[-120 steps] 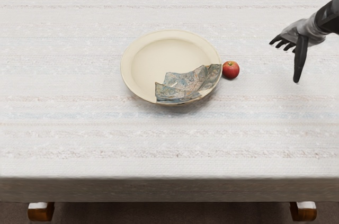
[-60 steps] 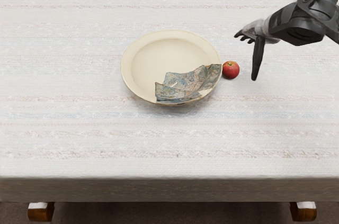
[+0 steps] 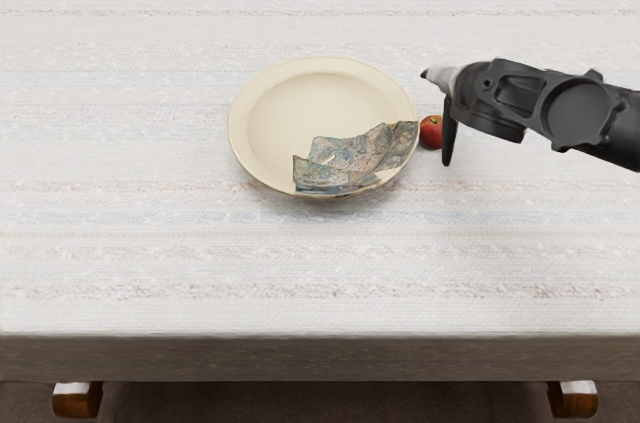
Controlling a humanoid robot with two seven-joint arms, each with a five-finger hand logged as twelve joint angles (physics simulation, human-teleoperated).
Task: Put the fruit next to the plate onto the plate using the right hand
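Observation:
A small red apple (image 3: 430, 132) lies on the table just off the right rim of a cream plate (image 3: 243, 103). My right hand (image 3: 443, 111) hovers directly over the apple, its arm coming in from the right edge. One dark finger (image 3: 449, 143) hangs down along the apple's right side and hides part of it. The hand is open and nothing is grasped. The left arm is out of view.
A grey-blue patterned patch (image 3: 352, 156) covers the plate's front right part, close to the apple. The table wears a pale striped cloth (image 3: 320, 263), and its front edge runs across the bottom of the view.
The right hand has swept left from the table's right side and now sits over the apple. More of the forearm is in view. Apple and plate have not moved.

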